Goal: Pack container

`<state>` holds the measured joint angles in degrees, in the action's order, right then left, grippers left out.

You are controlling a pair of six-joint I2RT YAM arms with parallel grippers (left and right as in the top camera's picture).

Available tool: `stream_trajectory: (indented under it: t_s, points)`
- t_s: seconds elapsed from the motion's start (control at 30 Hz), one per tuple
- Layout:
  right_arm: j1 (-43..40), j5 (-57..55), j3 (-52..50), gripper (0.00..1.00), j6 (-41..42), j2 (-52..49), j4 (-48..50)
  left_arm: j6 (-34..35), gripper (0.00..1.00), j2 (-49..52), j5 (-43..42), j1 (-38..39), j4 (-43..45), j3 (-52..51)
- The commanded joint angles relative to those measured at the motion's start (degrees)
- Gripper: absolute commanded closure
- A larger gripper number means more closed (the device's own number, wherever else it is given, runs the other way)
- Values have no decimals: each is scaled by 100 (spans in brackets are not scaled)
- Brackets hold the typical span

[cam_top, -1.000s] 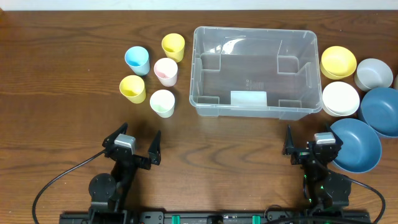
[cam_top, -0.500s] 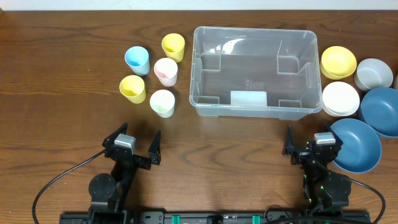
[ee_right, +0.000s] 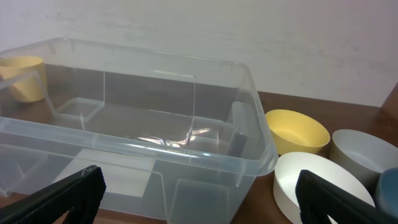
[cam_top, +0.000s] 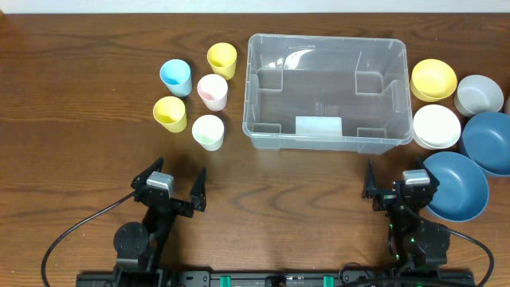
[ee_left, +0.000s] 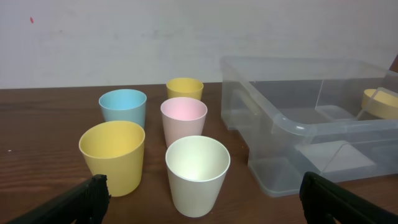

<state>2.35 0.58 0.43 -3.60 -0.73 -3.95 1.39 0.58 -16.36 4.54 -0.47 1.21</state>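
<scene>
Standing between cups [cam_top: 211, 92] and bowls [cam_top: 437, 126], container [cam_top: 319, 100]

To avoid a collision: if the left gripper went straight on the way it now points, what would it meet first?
Most likely the pale cream plastic cup, the nearest one, centred ahead of the open left gripper; the depth is hard to judge.

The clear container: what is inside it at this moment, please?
Nothing is packed in the container yet. Only its moulded ridges and a whitish patch by its near wall show. Its clear walls cover nothing; cups and bowls stand outside.
</scene>
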Motion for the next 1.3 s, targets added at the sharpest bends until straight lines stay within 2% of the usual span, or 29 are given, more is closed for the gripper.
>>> stream_trajectory:
  t_s: [0.0,0.5,0.67,0.77,0.87,1.0,1.13,1.27]
  points:
    - [50,7,-11,1,-57,42,-26,-94,2,-35,-98,-35,-212,-98]
    - [50,42,-11,1,-11,42,-15,-94,2,-35,-98,-35,-212,-98]
    - [50,284,-11,1,1043,42,-7,-94,2,-35,-98,-35,-212,-98]
    - [50,286,-13,1,1399,42,-4,-94,2,-35,-98,-35,-212,-98]
    - [50,262,-11,1,1539,42,-2,-94,2,-35,-98,-35,-212,-98]
    - [50,699,52,1,1580,42,669,-94,2,-35,-98,-35,-212,-98]
    - [50,848,702,1,1394,35,876,-94,2,-35,-98,-35,-212,-98]
    - [44,-35,2090,1,1019,-238,-146,-92,2,-35,-98,-35,-212,-98]
